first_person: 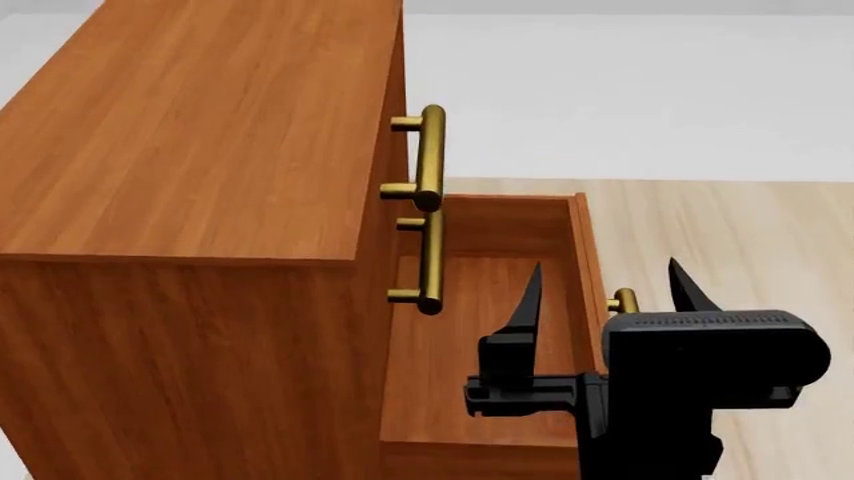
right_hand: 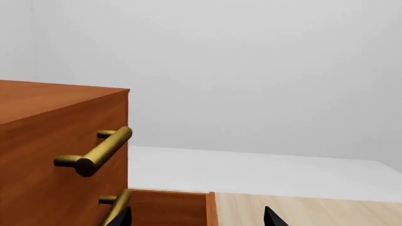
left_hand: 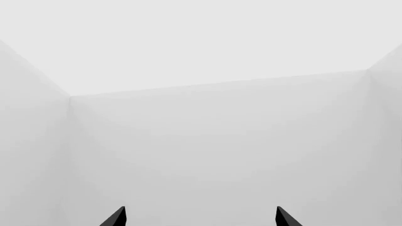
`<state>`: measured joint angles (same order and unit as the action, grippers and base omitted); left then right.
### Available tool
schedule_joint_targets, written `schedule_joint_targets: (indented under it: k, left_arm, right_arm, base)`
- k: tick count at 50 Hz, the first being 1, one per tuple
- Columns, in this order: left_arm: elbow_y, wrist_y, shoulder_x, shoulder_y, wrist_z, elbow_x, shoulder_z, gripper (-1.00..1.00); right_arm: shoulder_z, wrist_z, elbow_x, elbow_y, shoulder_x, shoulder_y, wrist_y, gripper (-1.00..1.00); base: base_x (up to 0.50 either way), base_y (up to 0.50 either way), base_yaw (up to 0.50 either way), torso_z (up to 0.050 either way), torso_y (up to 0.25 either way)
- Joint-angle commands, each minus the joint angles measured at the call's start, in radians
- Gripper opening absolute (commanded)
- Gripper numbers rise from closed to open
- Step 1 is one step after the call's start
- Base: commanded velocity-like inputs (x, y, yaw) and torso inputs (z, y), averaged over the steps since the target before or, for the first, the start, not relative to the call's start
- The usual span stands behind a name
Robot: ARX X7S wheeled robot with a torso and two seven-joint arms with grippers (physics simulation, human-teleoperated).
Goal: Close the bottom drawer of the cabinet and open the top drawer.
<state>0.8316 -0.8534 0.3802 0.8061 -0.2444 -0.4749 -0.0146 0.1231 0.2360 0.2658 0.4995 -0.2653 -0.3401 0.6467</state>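
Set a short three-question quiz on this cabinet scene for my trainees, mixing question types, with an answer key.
1. True or false: the lowest reddish-brown wood drawer of the boxy reddish-brown wood-grain cabinet stands pulled out.
2. The right gripper hovers over: A) the cabinet's top, B) the open drawer's front edge, C) bare floor.
3. Fill in: the uppermost drawer's brass bar handle shows that drawer is ____.

Key: 1 true; 2 B; 3 closed.

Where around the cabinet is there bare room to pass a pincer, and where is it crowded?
Free: the floor right of the open bottom drawer, and the cabinet top. Crowded: the front, where stacked handles overhang the drawer and the right pincer straddles its front panel.
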Motion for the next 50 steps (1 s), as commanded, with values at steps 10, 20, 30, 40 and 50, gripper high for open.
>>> schedule_joint_targets:
  k: [10, 20, 30, 40, 50]
  left_arm:
    - [-0.002, 0.001, 0.004, -0.002, -0.011, -0.008, 0.000, 1.00]
    - [0.008, -0.026, 0.000, 0.010, -0.025, -0.030, -0.009, 1.00]
    - [0.007, -0.021, 0.003, 0.007, -0.029, -0.028, -0.001, 1.00]
    - [0.001, -0.018, 0.005, 0.011, -0.032, -0.029, 0.004, 1.00]
    - [-0.003, -0.014, 0.009, 0.013, -0.034, -0.030, 0.010, 1.00]
  right_arm:
    - [0.005, 0.007, 0.009, 0.002, -0.006, 0.002, -0.003, 1.00]
    - [0.004, 0.012, 0.013, 0.007, -0.010, 0.009, -0.008, 1.00]
    - [0.005, 0.015, 0.017, 0.004, -0.013, 0.011, -0.013, 1.00]
    - [0.006, 0.021, 0.022, 0.008, -0.015, 0.009, -0.008, 1.00]
    - [0.009, 0.024, 0.025, 0.002, -0.017, 0.006, -0.012, 1.00]
  base:
    - [0.00, 0.00, 0.00, 0.000, 0.000]
    - [0.00, 0.00, 0.00, 0.000, -0.060]
    - [0.00, 0.00, 0.00, 0.000, -0.103]
    - [0.00, 0.00, 0.00, 0.000, -0.102]
    - [0.00, 0.00, 0.00, 0.000, -0.102]
